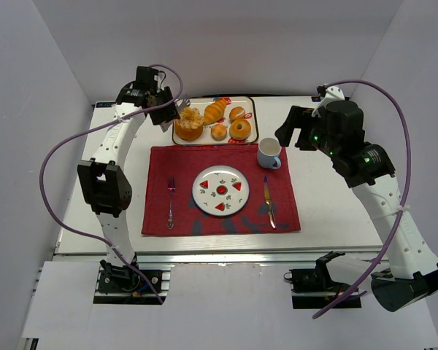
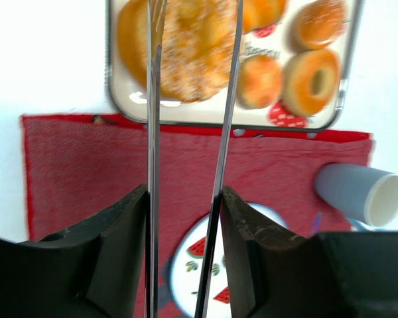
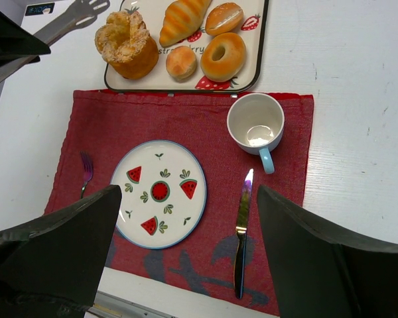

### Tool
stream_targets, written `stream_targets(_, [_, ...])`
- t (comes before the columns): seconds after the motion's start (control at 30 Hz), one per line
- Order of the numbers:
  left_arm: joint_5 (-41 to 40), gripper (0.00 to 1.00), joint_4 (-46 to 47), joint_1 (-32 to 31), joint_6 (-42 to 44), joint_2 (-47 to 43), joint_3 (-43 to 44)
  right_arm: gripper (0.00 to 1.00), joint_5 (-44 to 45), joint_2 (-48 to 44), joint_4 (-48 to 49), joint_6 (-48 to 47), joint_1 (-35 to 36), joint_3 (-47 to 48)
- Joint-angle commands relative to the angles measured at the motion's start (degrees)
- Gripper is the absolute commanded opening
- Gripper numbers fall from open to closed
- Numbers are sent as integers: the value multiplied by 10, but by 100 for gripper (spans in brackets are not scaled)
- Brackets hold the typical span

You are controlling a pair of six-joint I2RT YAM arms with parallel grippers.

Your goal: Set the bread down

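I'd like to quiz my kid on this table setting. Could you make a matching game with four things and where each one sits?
Things:
1. fork
2. knife
3. mug
4. ring-shaped loaf

Places:
A. on the tray
B. right of the plate
C. left of the plate
D. far right corner of the red mat

Pairs: 1-C, 2-B, 3-D, 4-A

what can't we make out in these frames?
Whether the tongs touch the ring loaf: the left wrist view is blurred and the tips run to the top edge; in the top view they are too small.
Fork handle: right wrist view, hidden behind the fingers of the right gripper.
Plate: left wrist view, mostly behind the left gripper, cut by the bottom edge.
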Motion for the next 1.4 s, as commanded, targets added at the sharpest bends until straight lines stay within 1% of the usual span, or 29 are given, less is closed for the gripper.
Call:
stream_targets(0.0, [-56,56,-44,-2,16,-32,23,89,0,-7,27,-8,0,-2])
stream_targets(0.13, [-86,58,-54,-2,26,-27,16,89,2,-8,27,-9,0,-2])
stream_targets(0.23, [-93,60,-53,-2,30,-27,7,89,1,-9,27,-9,0,-3])
stream_targets(0.4, [-81,60,-35,-2,31,-23,-27,89,3,-9,27,-9,0,-7])
stream_targets(0.63, [-64,60,-23,-2,34,-11,-45,89,6,-8,28,-10,-1,-10])
stream_targets(0.73, [-46,50,-25,-2,38,-6,-46,89,5,-7,28,-8,0,-10])
stream_targets(0.77, [-44,44,-23,-2,40,-6,-45,89,5,-7,28,-8,0,-10])
stream_targets(0.8, [-40,33,-24,-2,39,-7,-43,89,4,-6,29,-8,0,-10])
stream_targets(0.87, [-35,29,-29,-2,39,-6,-33,89,4,-6,29,-8,0,-10])
stream_targets(0.9, [-28,20,-30,-2,40,-5,-29,89,4,-6,29,-7,0,-10])
stream_targets(0.97, [-24,12,-40,-2,44,-2,-21,89,3,-7,30,-7,0,-10])
stream_targets(1.03, [-22,0,-43,-2,47,-5,-18,89,1,-7,32,-5,0,-9])
stream_targets(1.17, [-12,0,-33,-2,47,-14,-13,89,-2,-9,33,-4,0,-7])
stream_targets(1.37, [-9,0,-14,-2,40,-35,43,89,-6,-9,32,-6,0,0])
